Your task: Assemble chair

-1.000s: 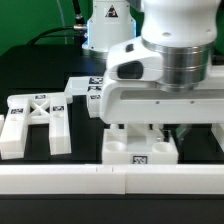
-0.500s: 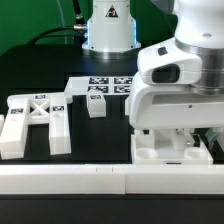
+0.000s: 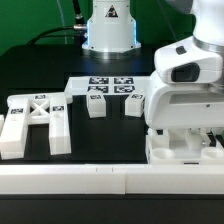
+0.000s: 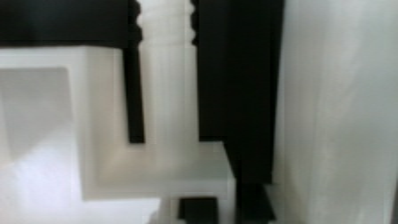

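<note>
Black table [image 3: 70,70] edged in front by a white rail [image 3: 60,180]; green backdrop [image 3: 25,25] behind, robot base [image 3: 110,25] at rear centre. From the exterior view's left: X-braced frame [image 3: 30,120] lying flat; small cube [image 3: 96,105] and second small cube [image 3: 134,105] just in front of the marker board [image 3: 110,87]; notched block [image 3: 180,152] at the front, on the right. The pincer [image 3: 186,134], closed, reaches down into the block and grips it. Since the earlier frames, pincer and block have shifted rightward together, uncovering the second cube
</note>
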